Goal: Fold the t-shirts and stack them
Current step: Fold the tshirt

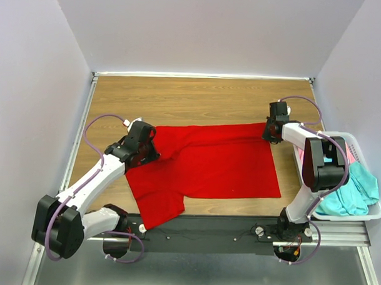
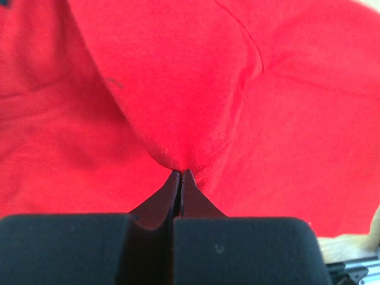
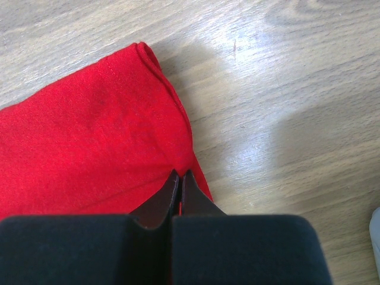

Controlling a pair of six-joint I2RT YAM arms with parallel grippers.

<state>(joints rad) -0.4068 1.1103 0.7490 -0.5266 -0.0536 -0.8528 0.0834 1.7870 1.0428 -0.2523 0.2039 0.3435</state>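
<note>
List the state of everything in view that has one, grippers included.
red t-shirt, spread loosely on the table, not yet folded, pinched at its left side and far right corner
left gripper, shut on the red t-shirt, cloth bunched at its tips
right gripper, shut on the red t-shirt near its corner
teal t-shirt, crumpled in the laundry basket, unfolded
laundry basket, upright at the table's right side, holding clothes

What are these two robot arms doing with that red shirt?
The red shirt lies mostly flat on the wooden table, pinched at two spots. The left fingers are shut on its left end, the right fingers on its far right corner. A teal shirt waits in the white basket at the right.
</note>
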